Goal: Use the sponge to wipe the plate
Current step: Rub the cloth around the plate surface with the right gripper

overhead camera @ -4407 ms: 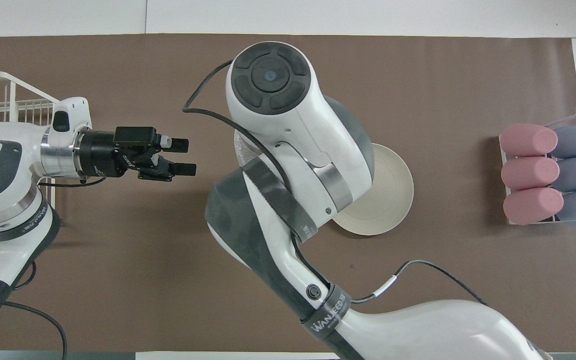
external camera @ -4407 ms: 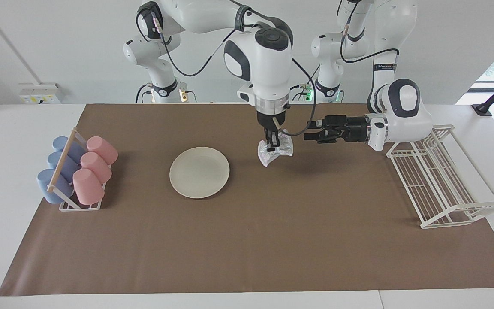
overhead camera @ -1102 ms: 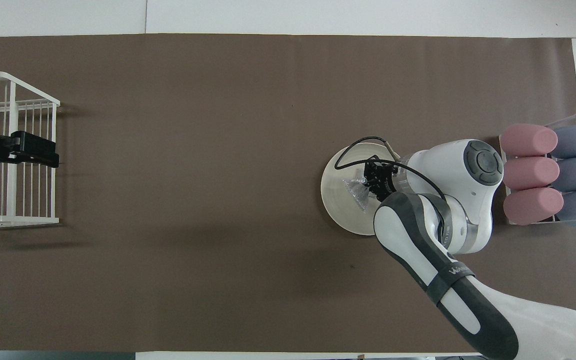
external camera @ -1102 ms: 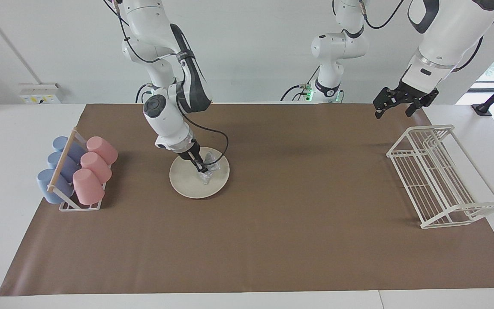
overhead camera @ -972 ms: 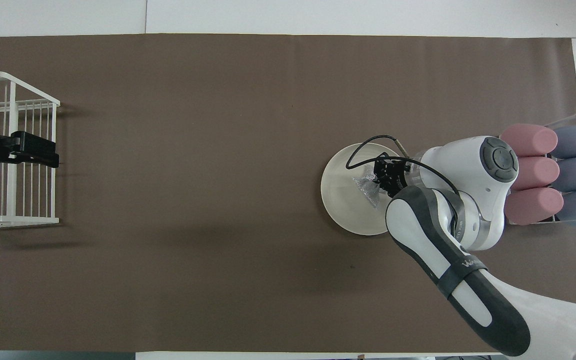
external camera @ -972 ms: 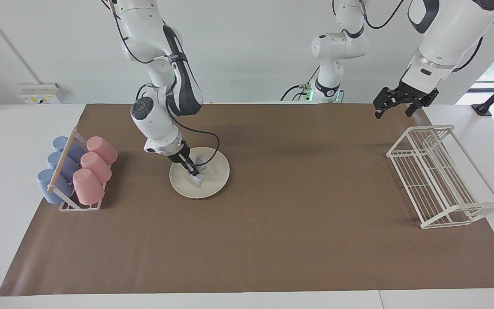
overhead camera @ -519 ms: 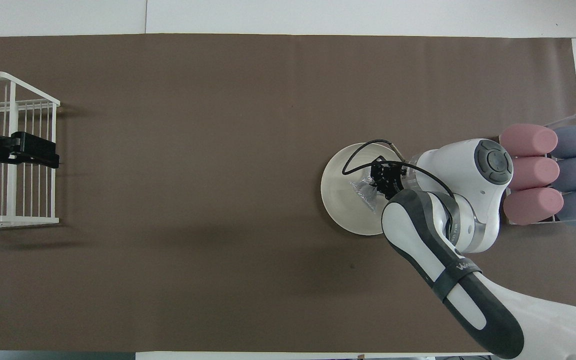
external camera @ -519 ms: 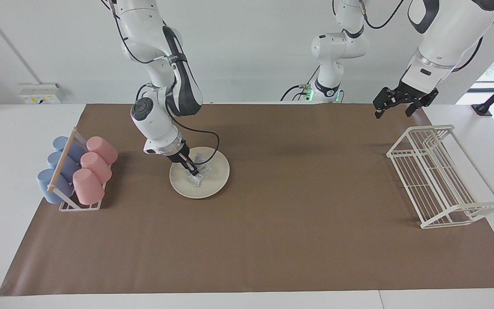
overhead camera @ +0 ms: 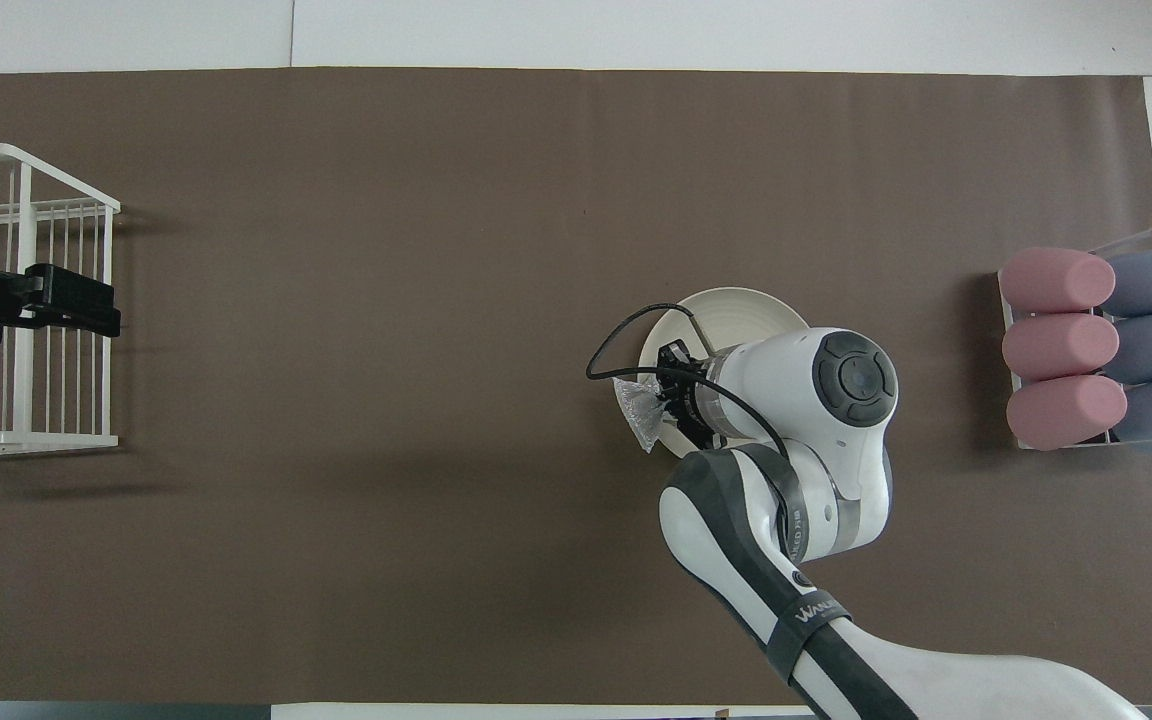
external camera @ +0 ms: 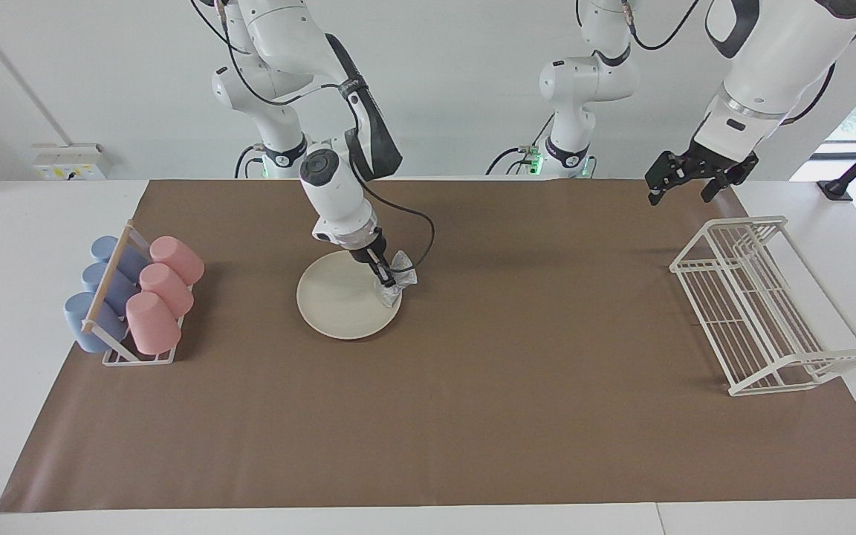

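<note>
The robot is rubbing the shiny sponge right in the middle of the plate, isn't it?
Not the middle. In the facing view the right tool holds the sponge at the edge of the plate, on the side toward the left arm's end of the table.

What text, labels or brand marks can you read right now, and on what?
"WAN…": white letters on the dark strap around the right arm; the rest is too blurred to read.
Wall box: its markings are too small to read.
No other text is visible.

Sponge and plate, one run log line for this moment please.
right pincer: shut on sponge | sponge: at plate edge | left pincer: open, waiting above rack
</note>
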Action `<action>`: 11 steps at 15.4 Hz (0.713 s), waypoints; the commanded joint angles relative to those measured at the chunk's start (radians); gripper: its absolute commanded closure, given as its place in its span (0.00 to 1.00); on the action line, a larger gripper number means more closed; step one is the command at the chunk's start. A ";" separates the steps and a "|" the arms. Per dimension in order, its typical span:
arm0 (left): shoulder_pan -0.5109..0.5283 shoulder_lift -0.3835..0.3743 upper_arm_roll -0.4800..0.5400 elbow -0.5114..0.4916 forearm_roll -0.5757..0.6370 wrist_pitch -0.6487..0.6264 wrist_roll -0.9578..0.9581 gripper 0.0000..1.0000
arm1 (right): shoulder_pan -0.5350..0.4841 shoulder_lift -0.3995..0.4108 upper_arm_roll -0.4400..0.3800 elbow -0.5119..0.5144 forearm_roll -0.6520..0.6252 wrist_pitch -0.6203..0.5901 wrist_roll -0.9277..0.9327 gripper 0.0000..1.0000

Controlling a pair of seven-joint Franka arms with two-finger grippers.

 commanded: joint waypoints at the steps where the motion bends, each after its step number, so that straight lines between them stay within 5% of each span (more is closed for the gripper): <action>1: -0.004 -0.003 0.002 -0.005 0.009 -0.011 -0.011 0.00 | -0.025 -0.010 -0.001 -0.012 0.029 0.010 -0.034 1.00; 5: 0.001 -0.003 0.002 -0.006 0.005 -0.013 -0.009 0.00 | -0.132 -0.007 -0.001 -0.012 0.029 0.004 -0.253 1.00; 8: 0.025 -0.003 0.010 -0.011 -0.110 -0.017 -0.026 0.00 | -0.201 -0.006 -0.003 -0.012 0.029 -0.004 -0.412 1.00; 11: 0.027 -0.005 0.008 -0.015 -0.135 -0.014 -0.044 0.00 | -0.213 -0.010 -0.001 -0.012 0.029 -0.007 -0.440 1.00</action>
